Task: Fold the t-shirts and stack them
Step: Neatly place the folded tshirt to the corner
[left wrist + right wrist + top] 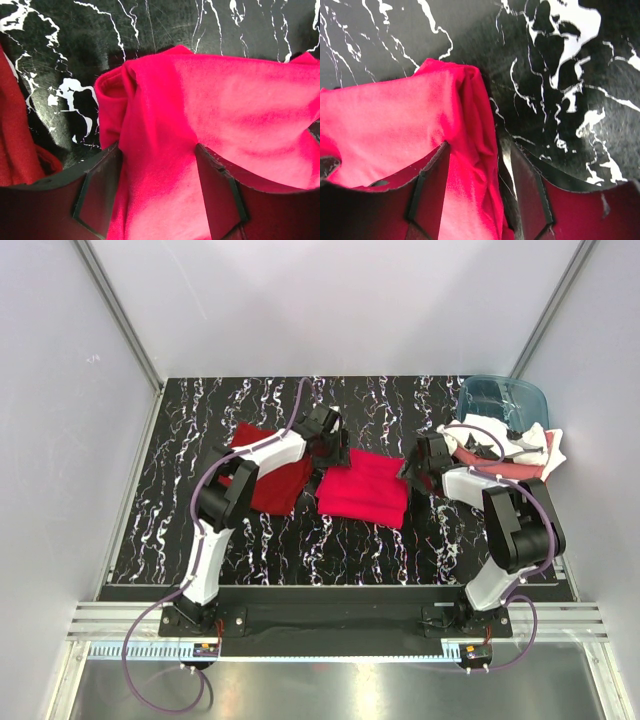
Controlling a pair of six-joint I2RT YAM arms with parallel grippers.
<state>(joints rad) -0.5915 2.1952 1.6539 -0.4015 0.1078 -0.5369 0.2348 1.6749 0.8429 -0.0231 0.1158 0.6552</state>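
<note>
My left gripper (pixel 157 147) spread astride the left edge of the folded crimson shirt (pixel 365 490), my right gripper (pixel 477 145) spread astride its right edge

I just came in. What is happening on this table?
The robot is handling a folded bright crimson t-shirt at the middle of the table. The left end effector is at its left edge, the right end effector at its right edge, both with jaws open astride the cloth. A darker red t-shirt lies to the left; a heap of other shirts waits beside the blue tub.
</note>
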